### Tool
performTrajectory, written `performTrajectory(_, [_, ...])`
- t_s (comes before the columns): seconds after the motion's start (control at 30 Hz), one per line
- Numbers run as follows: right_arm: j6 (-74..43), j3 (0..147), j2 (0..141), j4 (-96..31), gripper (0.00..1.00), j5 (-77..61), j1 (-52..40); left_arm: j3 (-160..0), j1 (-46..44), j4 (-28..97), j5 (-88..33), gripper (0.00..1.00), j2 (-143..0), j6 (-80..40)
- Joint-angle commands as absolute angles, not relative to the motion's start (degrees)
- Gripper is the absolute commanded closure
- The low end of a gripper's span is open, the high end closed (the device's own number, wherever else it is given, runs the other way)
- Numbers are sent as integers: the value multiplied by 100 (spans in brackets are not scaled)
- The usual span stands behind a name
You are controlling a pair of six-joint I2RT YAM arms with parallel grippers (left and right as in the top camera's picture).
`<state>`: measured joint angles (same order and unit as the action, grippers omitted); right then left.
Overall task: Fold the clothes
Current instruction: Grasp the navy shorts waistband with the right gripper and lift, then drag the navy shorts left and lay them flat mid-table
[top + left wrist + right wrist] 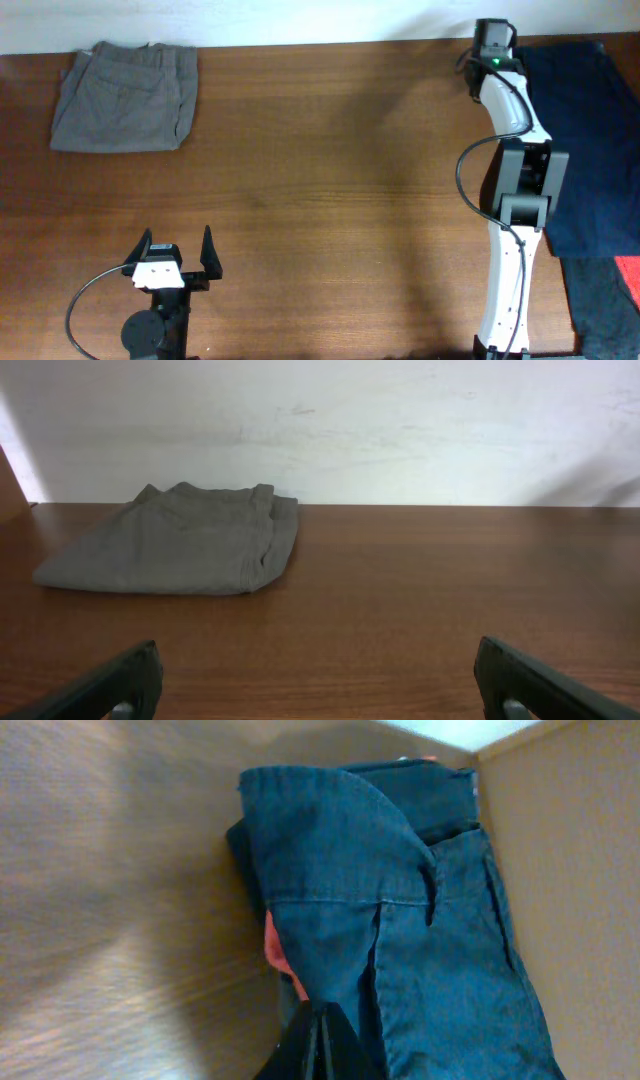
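Navy denim fills the right wrist view: the dark blue trousers (400, 920) lie bunched at the desk's (330, 180) edge, waistband folded over, spreading ahead of the right hand (318, 1020) and off to its right. That hand is clenched tight, its two fingers pressed together with the tips right against the denim. I cannot tell whether a fold of cloth is pinched between them. Just left of the tips, a sliver of red cloth (272, 948) peeks out from under the trousers.

Over on the other side, the left hand (320, 690) is spread wide and grasping nothing, held well above bare wood. The grey-khaki trousers (180, 540) lie folded flat, well ahead of it and off to its left, up by the far edge.
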<state>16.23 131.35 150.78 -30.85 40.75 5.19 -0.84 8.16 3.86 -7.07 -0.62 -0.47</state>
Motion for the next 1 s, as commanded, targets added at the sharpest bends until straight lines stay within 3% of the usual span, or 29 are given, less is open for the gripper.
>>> performTrajectory(0.0, [1297,13419,14529,-3017,96,3935,38,-51,801,392,-773,1,-30,-23])
performTrajectory(0.6, [1302,13419,14123,-2912,96,4683,-495,-51,801,392,-770,1,-30,-23])
performTrajectory(0.83, [1273,13419,13944,-3301,96,3695,-1116,-51,801,392,-770,1,-30,-23])
performTrajectory(0.97, [574,13419,13944,-3760,96,3068,-1553,-51,801,392,-773,1,-30,-23])
